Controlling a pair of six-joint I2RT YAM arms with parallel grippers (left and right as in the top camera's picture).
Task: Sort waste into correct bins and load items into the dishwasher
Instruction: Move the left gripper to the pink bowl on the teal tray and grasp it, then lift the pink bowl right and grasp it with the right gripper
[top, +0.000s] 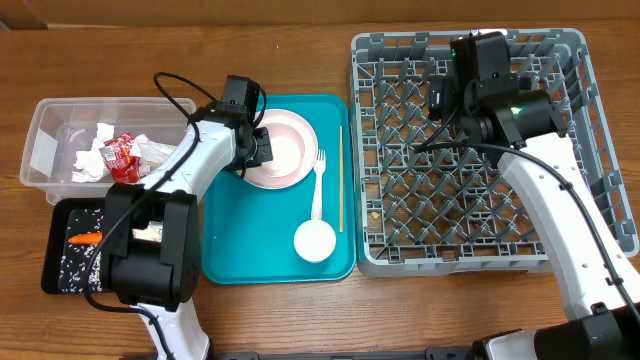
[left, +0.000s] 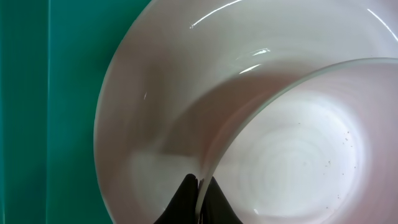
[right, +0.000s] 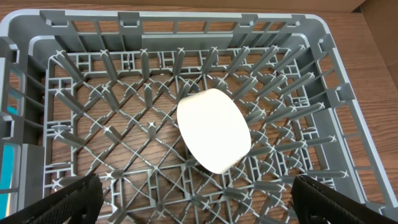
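A round pale pink plate (top: 303, 128) lies on the teal tray (top: 230, 250) with a small white bowl (top: 282, 155) in it. My left gripper (top: 262, 146) is shut on that bowl's near rim; the left wrist view shows the jaws (left: 200, 190) pinching the bowl (left: 298, 149) over the plate (left: 143, 99). My right gripper (top: 468, 70) hangs open above the grey dish rack (top: 600, 150). In the right wrist view its fingers (right: 199, 199) are wide apart above a white cup (right: 214, 130) lying in the rack (right: 56, 68).
A white fork (top: 320, 185), a thin wooden stick (top: 341, 175) and another small white bowl (top: 314, 240) lie on the teal tray. The clear tub (top: 45, 120) holds napkins and a red wrapper (top: 118, 155). The black tray (top: 60, 270) holds a carrot (top: 85, 238) and scraps.
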